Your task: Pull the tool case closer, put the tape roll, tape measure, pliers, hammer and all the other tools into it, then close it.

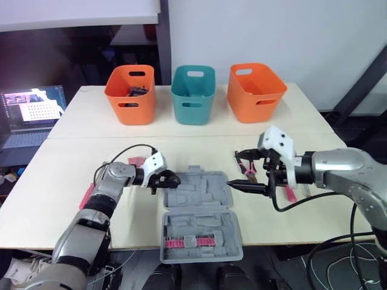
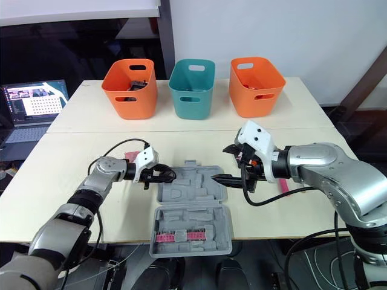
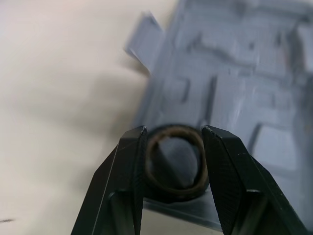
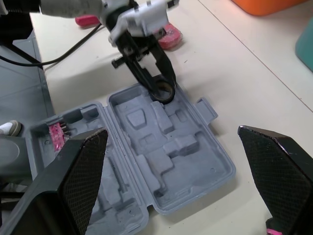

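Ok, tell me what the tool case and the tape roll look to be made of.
Tool case: grey moulded plastic with a matt finish, judging by its shaped recesses and even, dull surface. Tape roll: black tape wound on a brownish inner core, probably cardboard, though the look leaves that open.

Bare table [image 1: 199,142] separates tool case [image 1: 199,199] from bins [image 1: 193,96]; left end effector [image 1: 170,180], holding tape roll [image 3: 172,192], and right end effector [image 2: 225,163] flank it.
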